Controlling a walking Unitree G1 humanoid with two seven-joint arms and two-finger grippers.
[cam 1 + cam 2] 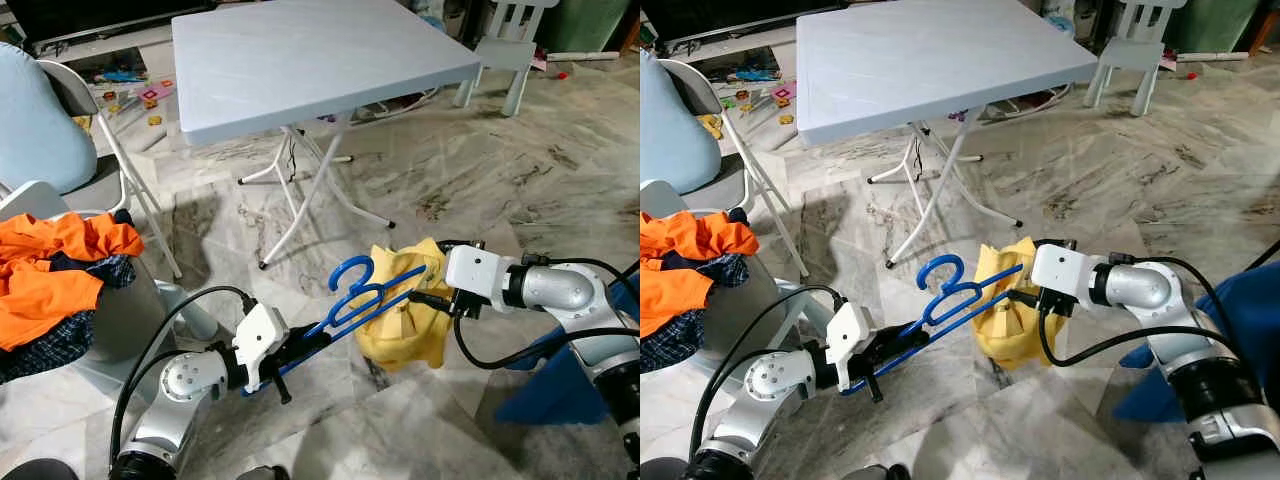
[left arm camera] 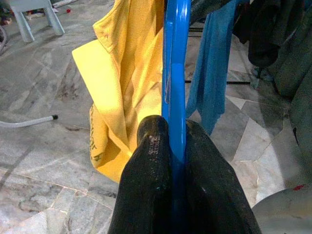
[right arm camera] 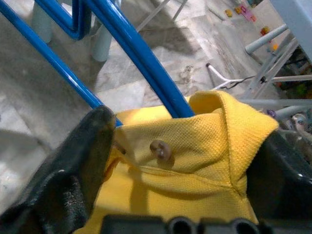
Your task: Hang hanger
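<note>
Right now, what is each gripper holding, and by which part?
Left gripper: blue hanger, fingers clamped on one end of it. Right gripper: nothing, fingers open at the yellow shirt's buttoned collar.

Even, bright indoor light in both eye views; head frames sharp. Soft shadow under the folding table (image 1: 310, 60) on the glossy marble floor (image 1: 470, 180), faint sheen there. Wrist views: near black fingers (image 2: 156, 195) blurred, soft focus; yellow shirt (image 3: 195, 151) well lit.
</note>
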